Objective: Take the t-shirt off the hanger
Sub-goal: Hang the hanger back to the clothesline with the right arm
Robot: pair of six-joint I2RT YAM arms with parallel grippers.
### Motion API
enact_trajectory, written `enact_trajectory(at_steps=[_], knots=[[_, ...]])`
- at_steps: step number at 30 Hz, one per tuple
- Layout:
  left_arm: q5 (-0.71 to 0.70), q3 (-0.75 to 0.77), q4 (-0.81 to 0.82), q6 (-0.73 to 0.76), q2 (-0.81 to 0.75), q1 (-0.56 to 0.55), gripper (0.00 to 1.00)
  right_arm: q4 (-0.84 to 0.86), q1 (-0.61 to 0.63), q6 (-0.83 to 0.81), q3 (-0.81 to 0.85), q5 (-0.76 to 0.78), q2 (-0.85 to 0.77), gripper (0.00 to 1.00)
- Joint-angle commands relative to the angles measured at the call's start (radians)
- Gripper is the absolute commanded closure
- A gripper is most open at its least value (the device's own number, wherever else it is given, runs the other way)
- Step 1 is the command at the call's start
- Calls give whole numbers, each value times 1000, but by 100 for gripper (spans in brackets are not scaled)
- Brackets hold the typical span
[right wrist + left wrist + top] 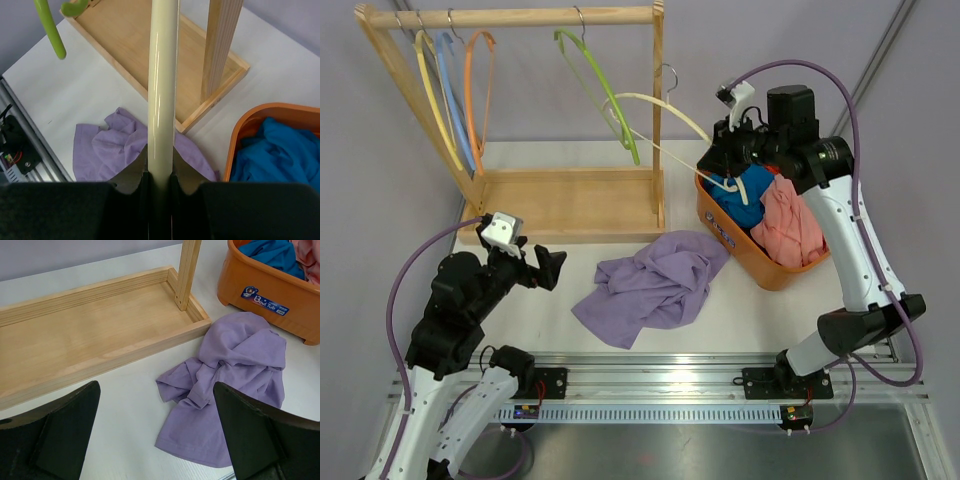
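Note:
The purple t-shirt [660,285] lies crumpled on the white table, off any hanger, between the wooden rack and the orange tub; it also shows in the wrist views [235,370] [107,145]. My right gripper [723,160] is shut on one arm of a bare cream hanger [660,102], held in the air above the tub's far end. In the right wrist view that hanger [162,90] runs straight up out of the right gripper [160,162]. Left of the shirt, my left gripper [552,268] [156,395] hovers open with nothing in it.
A wooden rack [570,195] stands at the back left, with yellow, blue and orange hangers and a green hanger [600,90] on its rod. The orange tub [740,245] holds blue cloth [750,195] and pink cloth [790,225]. A metal rail runs along the table's near edge.

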Motion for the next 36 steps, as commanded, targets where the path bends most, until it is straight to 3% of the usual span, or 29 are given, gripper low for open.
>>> enact_trajectory(at_steps=[1, 11, 27, 36], knots=[[-15, 3, 66, -3, 4, 3, 1, 140, 59, 60, 97, 150, 24, 100], [-24, -9, 63, -17, -18, 3, 1, 178, 182, 137, 318, 434, 175, 100], [-15, -18, 69, -32, -18, 3, 1, 114, 197, 187, 646, 436, 373, 100], [14, -37, 70, -71, -19, 3, 1, 89, 199, 215, 609, 379, 401, 100]])
